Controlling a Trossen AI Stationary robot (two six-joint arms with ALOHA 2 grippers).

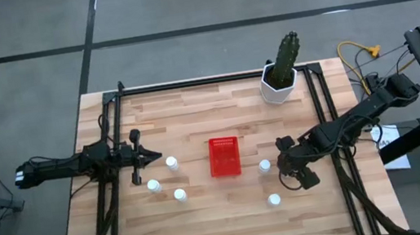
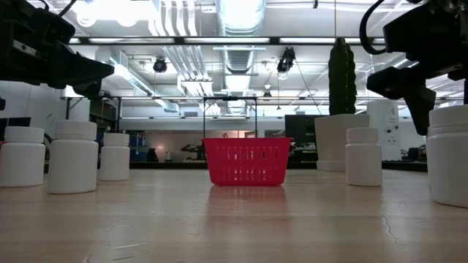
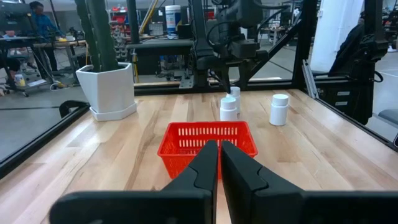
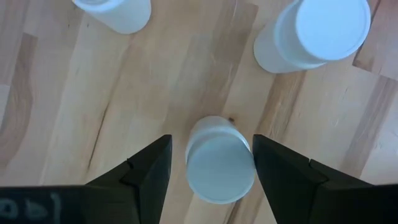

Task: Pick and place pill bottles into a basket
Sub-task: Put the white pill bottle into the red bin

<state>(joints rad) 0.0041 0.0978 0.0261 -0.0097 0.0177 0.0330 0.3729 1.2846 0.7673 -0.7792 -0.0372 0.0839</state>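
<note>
Right hand (image 4: 211,165) (fingers spread) straddles pill bottle (image 4: 219,163).

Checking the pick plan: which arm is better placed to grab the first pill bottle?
Right. The right gripper is open, pointing down with a bottle between its fingers. The left gripper is shut and aimed level at the basket, with no bottle between its fingers.

Basket (image 1: 224,156) taken as landmark, set mid-table (image 1: 209,225). Three pill bottles (image 1: 171,163) grouped left of basket, near left gripper (image 1: 152,156). Bottle (image 1: 265,166) placed just right of basket, another (image 1: 273,200) further right and forward. Right gripper (image 4: 211,163) positioned right of basket, one bottle (image 4: 219,163) between its fingers. Cactus pot (image 1: 279,85) found behind basket, to right.
</note>
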